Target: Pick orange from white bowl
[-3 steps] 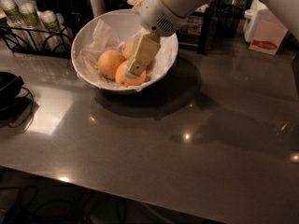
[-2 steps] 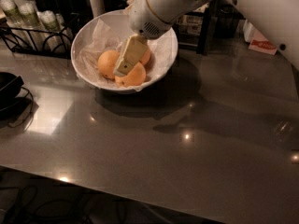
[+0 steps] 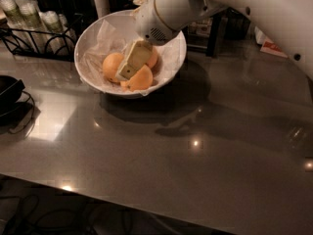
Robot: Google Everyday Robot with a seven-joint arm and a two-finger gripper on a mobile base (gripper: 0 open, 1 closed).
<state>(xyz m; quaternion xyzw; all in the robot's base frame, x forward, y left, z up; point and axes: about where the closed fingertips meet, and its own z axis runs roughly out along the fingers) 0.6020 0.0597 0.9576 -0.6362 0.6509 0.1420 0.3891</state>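
The white bowl (image 3: 95,43) stands at the back left of the grey table, lined with crinkled white paper. Three oranges lie in it: one at the left (image 3: 110,65), one at the front (image 3: 142,80) and one at the back right (image 3: 153,58), partly hidden. My gripper (image 3: 128,67) reaches down into the bowl from the upper right on the white arm (image 3: 171,11). Its cream tip lies between the left and front oranges, against the front one.
A black wire rack (image 3: 29,33) with small bottles stands at the back left. A black object (image 3: 7,89) lies at the table's left edge. Dark holders with utensils stand behind the bowl. A red and white carton (image 3: 271,43) is at the back right.
The arm has swung to the left, and the gripper has slid left and deeper among the oranges. The bowl and oranges have stayed in place.
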